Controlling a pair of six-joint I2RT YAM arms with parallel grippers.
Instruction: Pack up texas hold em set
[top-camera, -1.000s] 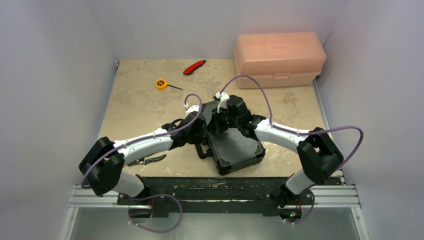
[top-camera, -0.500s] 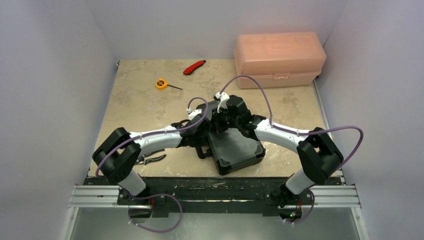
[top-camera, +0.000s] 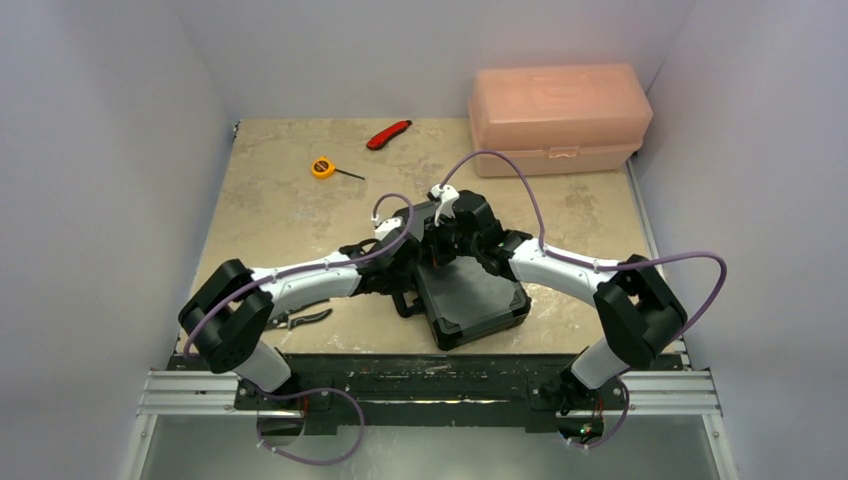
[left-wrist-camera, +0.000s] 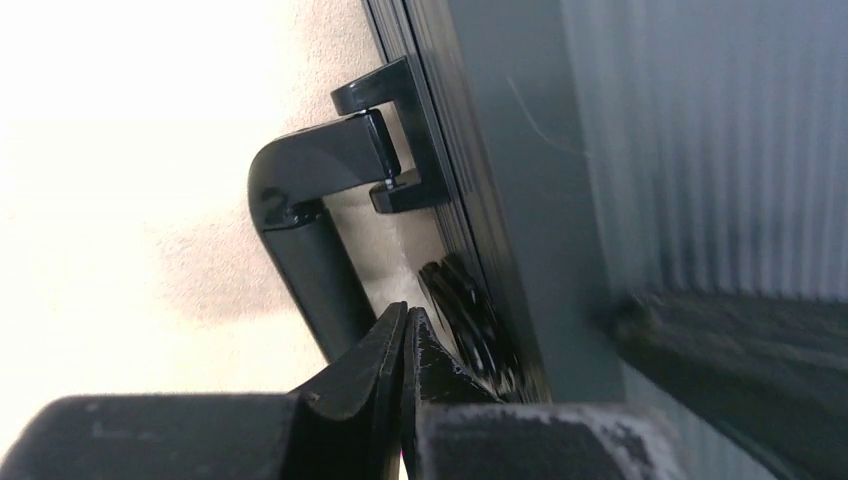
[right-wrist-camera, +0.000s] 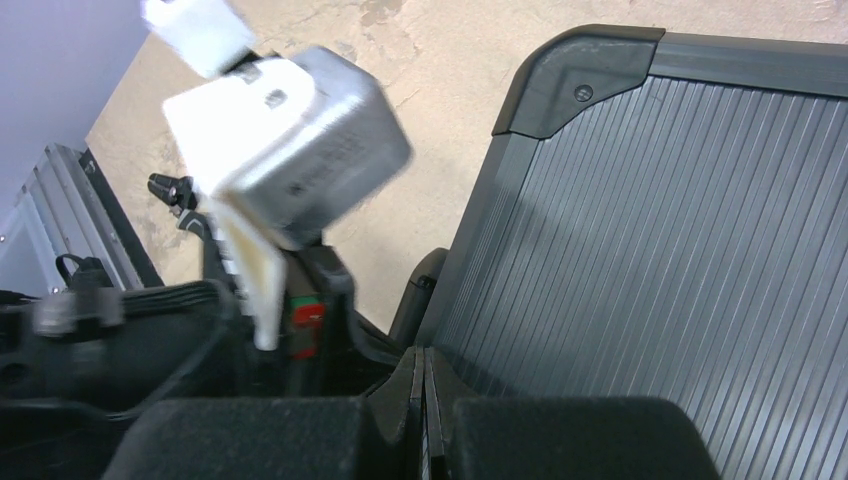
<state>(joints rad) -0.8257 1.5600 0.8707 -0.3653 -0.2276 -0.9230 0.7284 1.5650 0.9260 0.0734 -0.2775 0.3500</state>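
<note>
Closed black case (top-camera: 470, 298) on desk (top-camera: 280, 215), left claw (left-wrist-camera: 404, 320) pinched shut, empty, just beside its handle (left-wrist-camera: 308, 258), right claw (right-wrist-camera: 421, 362) shut, empty, over ribbed lid

Evenly and softly lit from above, with faint shadows on the table (top-camera: 280, 210). Washed out to near white in the left wrist view. Blurred up close in both wrist views.

Base: beige mottled stone-look tabletop (top-camera: 280, 220). Enclosed left, far and right by plain pale lilac-grey walls (top-camera: 100, 150). Near edge: dark scuffed beam (top-camera: 680, 400). Light soft, even.
</note>
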